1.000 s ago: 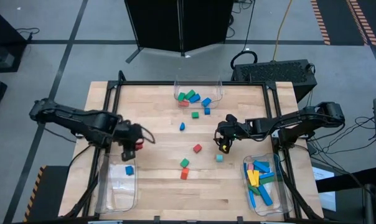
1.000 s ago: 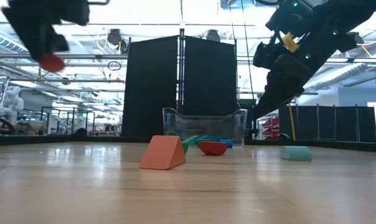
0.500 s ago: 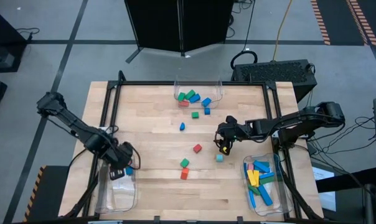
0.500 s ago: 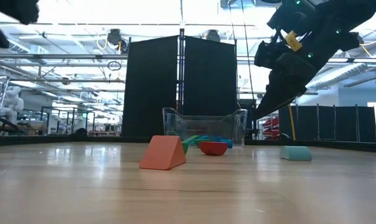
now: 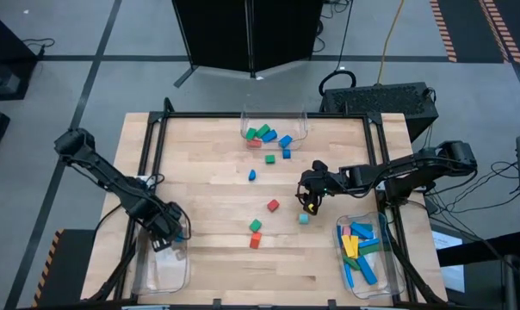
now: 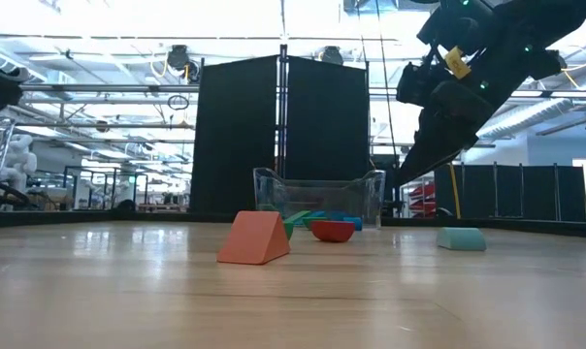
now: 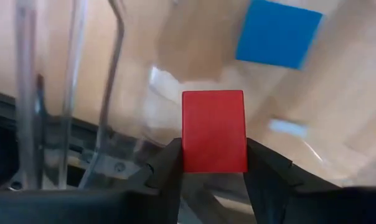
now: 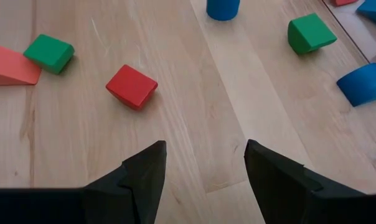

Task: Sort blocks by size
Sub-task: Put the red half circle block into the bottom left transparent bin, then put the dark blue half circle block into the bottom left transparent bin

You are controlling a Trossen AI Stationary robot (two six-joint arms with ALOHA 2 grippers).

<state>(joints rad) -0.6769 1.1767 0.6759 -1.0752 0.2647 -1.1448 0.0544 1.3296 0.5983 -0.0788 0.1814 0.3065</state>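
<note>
Left gripper point(image 5: 167, 234) held a red block point(image 7: 214, 130) over the left bin point(image 5: 161, 274); right gripper point(image 5: 310, 201) waited with its fingers parted.

The left gripper's fingers pinched the red block by two opposite sides, with the clear bin and a blue block point(image 7: 278, 32) lying in it showing just beyond, so the block seemed poised for dropping in with others of its size. The right gripper hovered empty above mid-table, fingers spread, looking down on a loose red cube point(image 8: 131, 86), a green cube point(image 8: 48, 53) and an orange wedge point(image 8: 10, 66), probably lining up its next pick. More blocks lay scattered near the far bin point(image 5: 274, 120), while long bars filled the right bin point(image 5: 362, 258), which suggests each bin takes one size.
</note>
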